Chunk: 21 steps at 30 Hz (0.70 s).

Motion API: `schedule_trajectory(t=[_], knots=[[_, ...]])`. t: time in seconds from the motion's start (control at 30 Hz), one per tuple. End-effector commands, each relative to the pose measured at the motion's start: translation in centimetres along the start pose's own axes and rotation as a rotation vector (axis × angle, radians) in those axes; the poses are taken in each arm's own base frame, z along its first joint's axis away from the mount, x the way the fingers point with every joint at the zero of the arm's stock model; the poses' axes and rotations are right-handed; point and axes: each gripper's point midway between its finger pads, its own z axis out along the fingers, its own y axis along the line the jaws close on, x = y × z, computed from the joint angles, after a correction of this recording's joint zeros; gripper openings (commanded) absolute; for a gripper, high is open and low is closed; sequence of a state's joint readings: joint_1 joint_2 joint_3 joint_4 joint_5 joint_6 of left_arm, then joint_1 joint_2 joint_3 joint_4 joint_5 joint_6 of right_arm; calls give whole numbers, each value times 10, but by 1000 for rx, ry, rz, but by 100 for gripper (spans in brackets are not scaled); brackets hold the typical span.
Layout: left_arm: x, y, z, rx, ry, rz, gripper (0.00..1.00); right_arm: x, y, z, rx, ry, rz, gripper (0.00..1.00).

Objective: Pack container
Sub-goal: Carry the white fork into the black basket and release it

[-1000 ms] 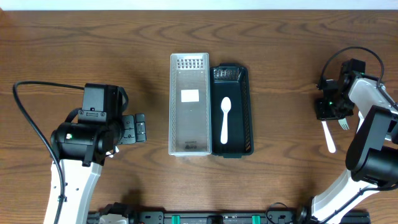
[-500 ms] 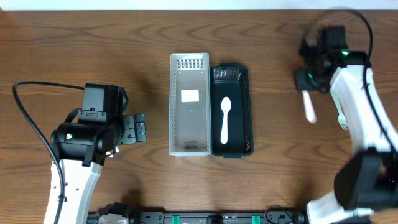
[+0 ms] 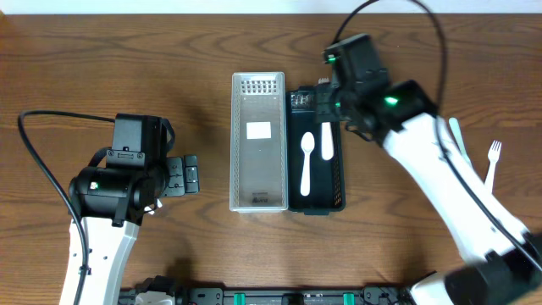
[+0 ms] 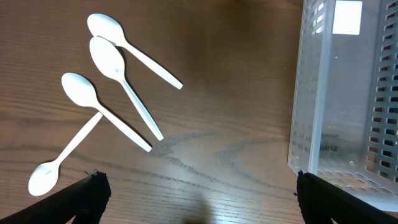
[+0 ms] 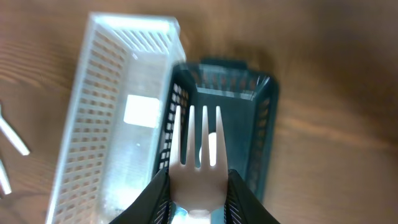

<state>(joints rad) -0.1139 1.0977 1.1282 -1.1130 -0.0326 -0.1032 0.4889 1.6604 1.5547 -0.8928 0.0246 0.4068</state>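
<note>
One white fork (image 5: 199, 165) is pinched in the right gripper (image 5: 198, 202) above the dark basket (image 3: 341, 191), seemingly to join its spoon (image 3: 306, 161), while the left gripper (image 4: 199, 198) hangs spread wide

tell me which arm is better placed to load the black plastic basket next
Right: right gripper shut on a white plastic fork over the black plastic basket; left gripper open and empty, off to the side.

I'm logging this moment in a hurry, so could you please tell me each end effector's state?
Left end effector: open, holding nothing.
Right end effector: closed on the fork.
</note>
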Motion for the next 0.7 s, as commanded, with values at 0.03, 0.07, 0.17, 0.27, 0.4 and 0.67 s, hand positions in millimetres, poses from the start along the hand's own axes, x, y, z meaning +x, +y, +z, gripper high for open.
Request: schedule_trajectory(t=[0.03, 0.07, 0.17, 0.27, 0.4, 0.67], knots=[[-5, 1, -6, -1, -17, 7, 98, 35, -9, 55, 90, 153, 69, 4], [-5, 1, -6, -1, -17, 7, 98, 43, -10, 65, 103, 187, 65, 9], [-5, 1, -6, -1, -17, 7, 98, 68, -14, 92, 128, 291, 59, 13], [-5, 1, -6, -1, -16, 7, 98, 78, -17, 106, 144, 335, 58, 14], [-4, 1, -6, -1, -14, 7, 98, 76, -16, 105, 138, 329, 47, 46], [-4, 1, -6, -1, -14, 7, 98, 22, -10, 42, 76, 200, -96, 82]])
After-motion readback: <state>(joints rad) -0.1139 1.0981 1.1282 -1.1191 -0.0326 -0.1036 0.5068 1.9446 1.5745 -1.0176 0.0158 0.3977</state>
